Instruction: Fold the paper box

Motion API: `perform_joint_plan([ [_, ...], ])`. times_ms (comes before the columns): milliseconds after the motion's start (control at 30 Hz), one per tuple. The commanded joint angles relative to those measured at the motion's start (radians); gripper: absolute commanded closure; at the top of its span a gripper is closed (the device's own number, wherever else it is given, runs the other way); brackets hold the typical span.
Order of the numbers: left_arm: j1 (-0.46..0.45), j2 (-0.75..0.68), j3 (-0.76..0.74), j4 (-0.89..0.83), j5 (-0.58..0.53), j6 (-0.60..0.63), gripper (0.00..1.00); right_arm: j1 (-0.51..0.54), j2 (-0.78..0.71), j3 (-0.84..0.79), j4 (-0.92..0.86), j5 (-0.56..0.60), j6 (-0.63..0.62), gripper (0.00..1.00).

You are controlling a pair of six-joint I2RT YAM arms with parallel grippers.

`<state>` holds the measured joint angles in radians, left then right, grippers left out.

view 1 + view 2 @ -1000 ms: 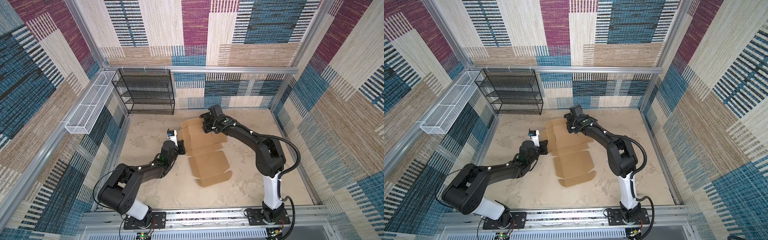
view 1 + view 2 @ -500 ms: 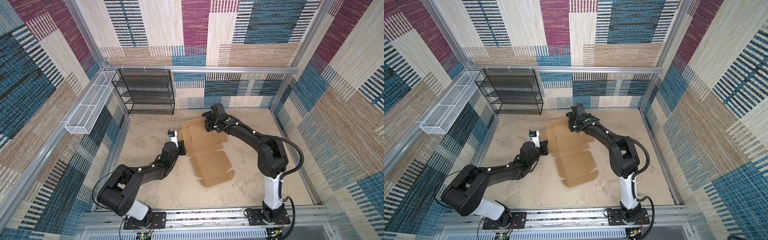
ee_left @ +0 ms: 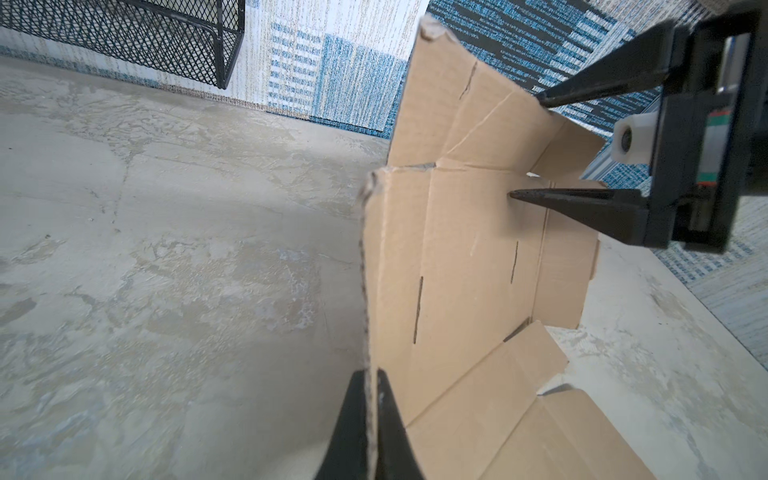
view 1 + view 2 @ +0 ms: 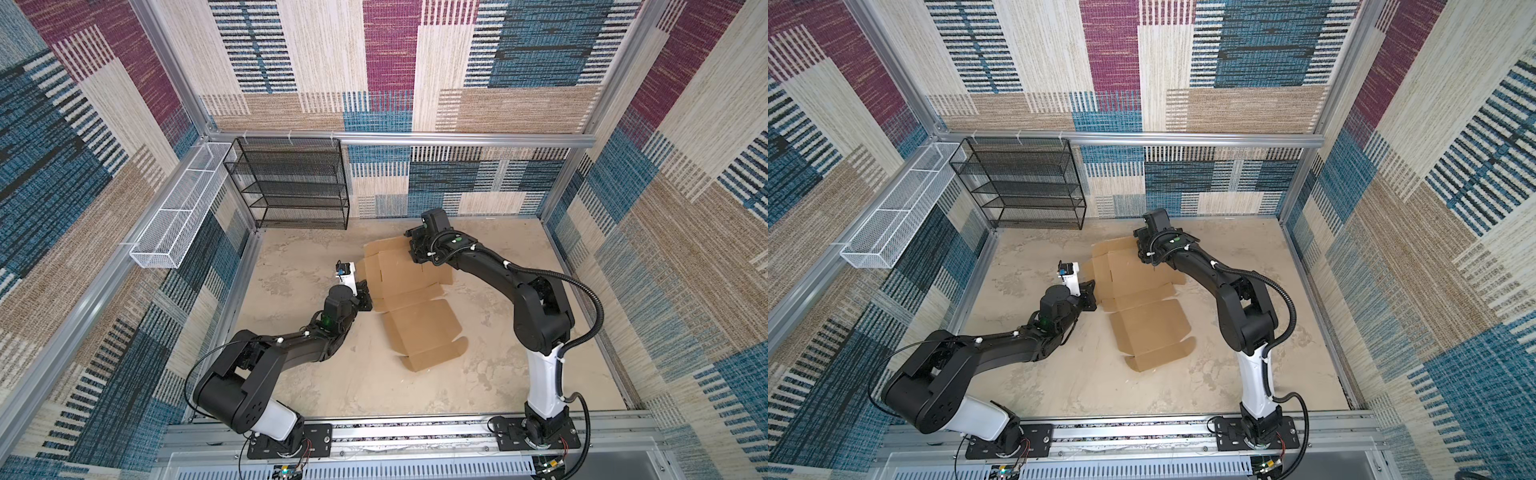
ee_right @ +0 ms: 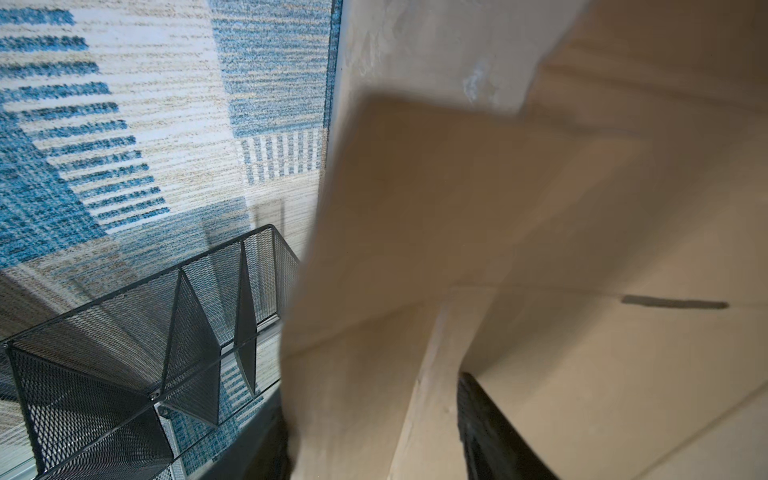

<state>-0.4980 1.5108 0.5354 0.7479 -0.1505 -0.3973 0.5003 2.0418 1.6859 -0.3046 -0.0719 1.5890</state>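
The paper box point(image 4: 415, 291) point(image 4: 1142, 295) is a flat brown cardboard sheet with flaps and slots, its back part held up off the floor. My left gripper point(image 4: 365, 297) point(image 4: 1090, 295) point(image 3: 371, 374) is shut on the sheet's left edge and holds that edge raised. My right gripper point(image 4: 417, 254) point(image 4: 1144, 254) is at the far end. In the left wrist view the right gripper point(image 3: 524, 145) is open, one finger on each side of a raised far flap. The right wrist view shows blurred cardboard point(image 5: 540, 208) between the right gripper's fingers point(image 5: 473, 415).
A black mesh shelf point(image 4: 299, 183) point(image 3: 124, 33) stands against the back wall to the left of the sheet. A white wire basket point(image 4: 178, 220) hangs on the left wall. Patterned walls close the floor in on three sides.
The right gripper's jaws have narrowed around the far flap. The sheet has shifted slightly to the right. The left gripper keeps its hold on the left edge.
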Motion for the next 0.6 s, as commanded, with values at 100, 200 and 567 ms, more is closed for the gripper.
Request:
perform_joint_plan([
  [100, -0.001, 0.006, 0.005, 0.044, 0.001, 0.014, 1.0, -0.001, -0.013, -0.02, 0.021, -0.01, -0.02, 0.49],
  [200, -0.001, 0.01, 0.009, 0.041, 0.006, 0.013, 1.0, -0.002, -0.022, -0.028, 0.029, -0.005, -0.02, 0.56],
  [567, -0.002, 0.015, 0.017, 0.036, 0.009, 0.016, 1.0, 0.0, -0.028, -0.031, 0.035, -0.017, -0.019, 0.65],
])
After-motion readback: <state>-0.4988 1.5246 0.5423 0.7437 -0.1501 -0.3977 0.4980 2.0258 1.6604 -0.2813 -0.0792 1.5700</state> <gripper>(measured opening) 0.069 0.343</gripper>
